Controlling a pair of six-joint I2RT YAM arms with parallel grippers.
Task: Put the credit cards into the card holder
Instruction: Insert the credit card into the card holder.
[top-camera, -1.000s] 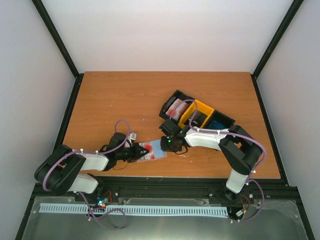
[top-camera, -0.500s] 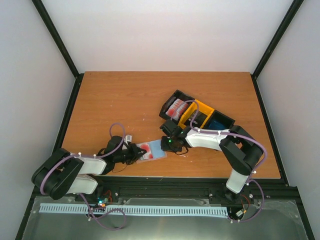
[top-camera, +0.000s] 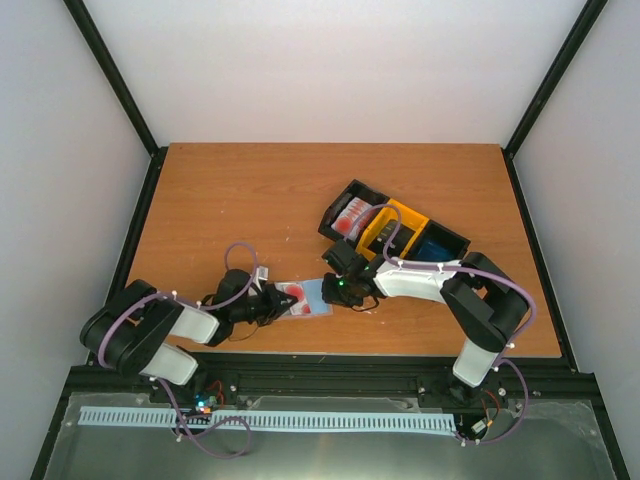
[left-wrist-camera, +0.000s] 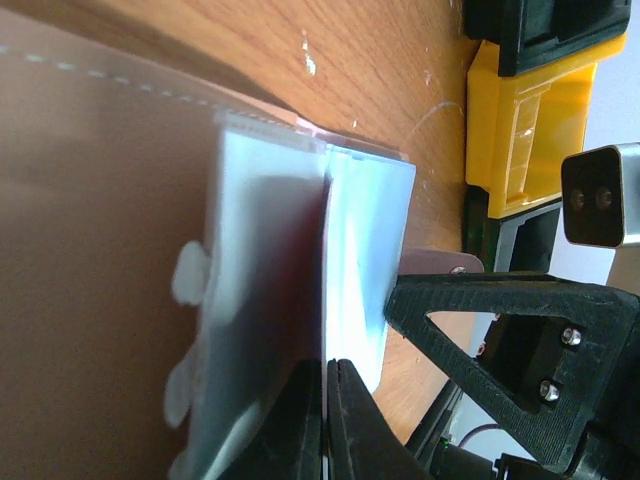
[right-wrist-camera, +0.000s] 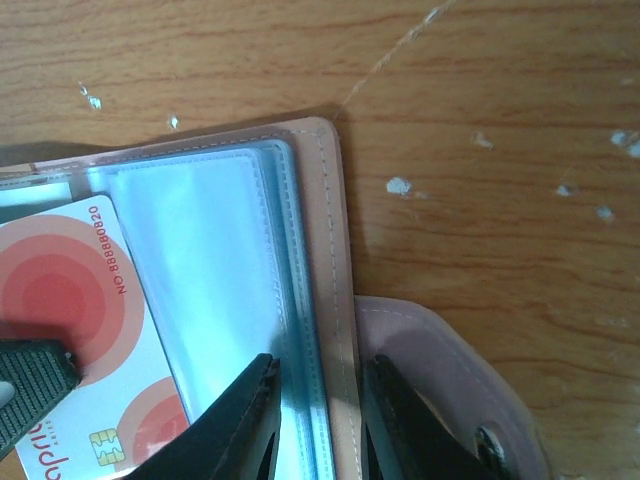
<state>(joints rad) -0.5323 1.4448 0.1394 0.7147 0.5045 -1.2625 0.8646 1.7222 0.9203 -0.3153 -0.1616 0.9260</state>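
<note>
The tan card holder (top-camera: 308, 298) lies open on the table, pale pockets up; it also shows in the right wrist view (right-wrist-camera: 318, 250). My left gripper (top-camera: 279, 302) is shut on a red-and-white credit card (right-wrist-camera: 70, 300), seen edge-on between its fingertips (left-wrist-camera: 325, 372), with the card lying over the holder's left pocket. My right gripper (top-camera: 336, 290) is narrowly open, its fingertips (right-wrist-camera: 258, 415) resting on either side of the holder's stitched right edge. More red cards (top-camera: 350, 214) and blue cards (top-camera: 433, 248) sit in the tray.
The black-and-yellow three-compartment tray (top-camera: 397, 215) stands just behind the right gripper and also shows in the left wrist view (left-wrist-camera: 515, 130). The holder's snap flap (right-wrist-camera: 440, 380) sticks out to the right. The table's front edge is close behind both arms.
My left gripper has edged a little to the right with the card, and the left arm's elbow has shifted. The right gripper and the holder have stayed put.
</note>
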